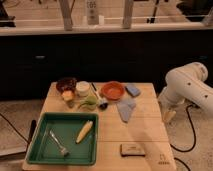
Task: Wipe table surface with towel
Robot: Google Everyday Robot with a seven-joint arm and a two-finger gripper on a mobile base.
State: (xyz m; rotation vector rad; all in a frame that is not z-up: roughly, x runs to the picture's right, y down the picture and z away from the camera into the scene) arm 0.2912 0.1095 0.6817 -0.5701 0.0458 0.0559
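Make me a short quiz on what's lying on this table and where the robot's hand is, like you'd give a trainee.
1. True or false: the towel lies inside the green tray.
2. Which thing lies in the tray beside the fork? A) a corn cob B) the blue sponge C) the orange bowl
3. Where is the gripper, and is it holding anything?

Key
1. False: the towel lies on the table surface, to the right of the tray.
2. A.
3. It hangs just off the table's right edge, about level with the towel, fingers open and empty.
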